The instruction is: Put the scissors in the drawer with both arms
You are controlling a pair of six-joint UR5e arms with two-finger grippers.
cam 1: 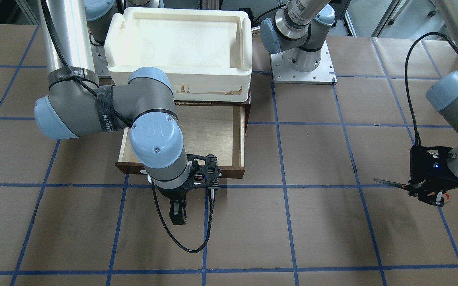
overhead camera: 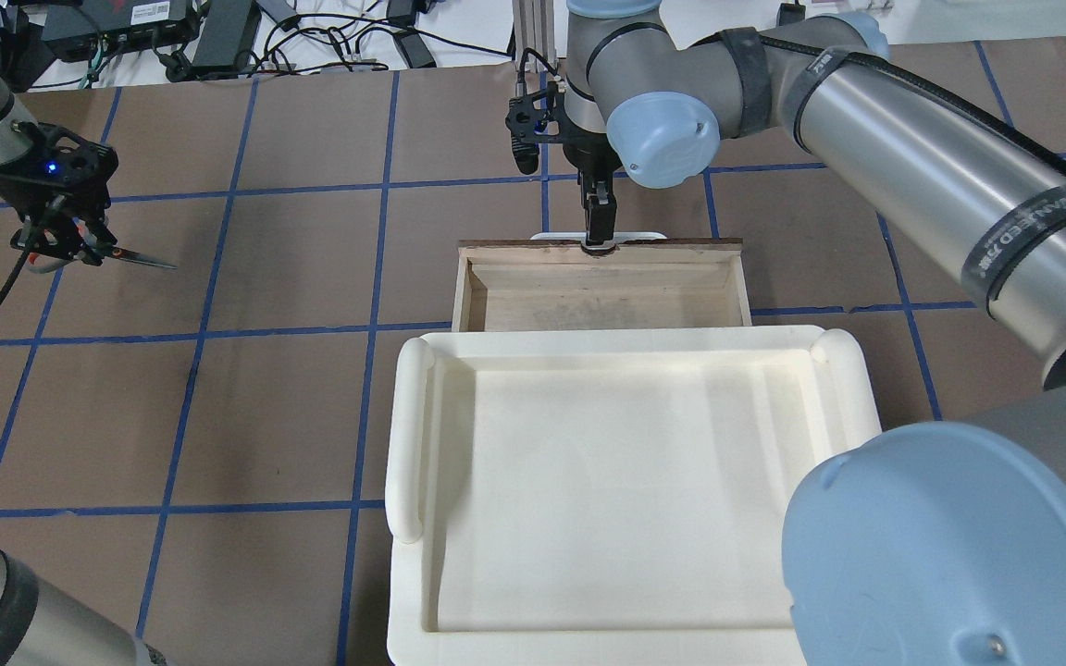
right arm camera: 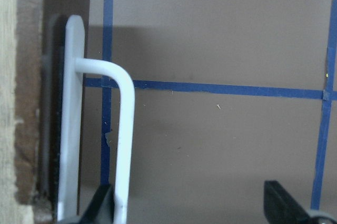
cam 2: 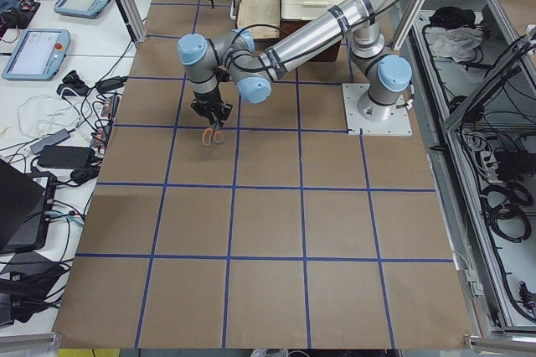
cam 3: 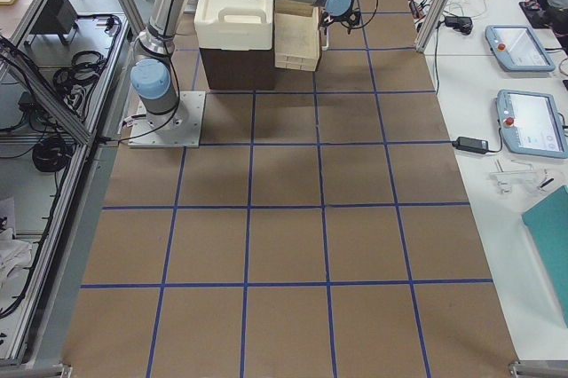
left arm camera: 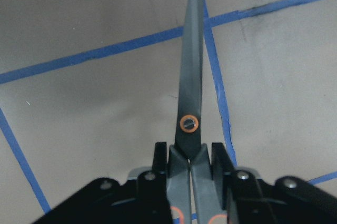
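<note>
Drawer sticks out from under the tray, which sits behind it, robot side. Right gripper is just in front of the drawer, at its handle. Left gripper is well off to the drawer's left, over the table, with the scissors in it, blades towards the drawer.

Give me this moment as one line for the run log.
left gripper: shut on scissors, far from drawer | right gripper: open at drawer handle | drawer: open, scissors not yet in
</note>
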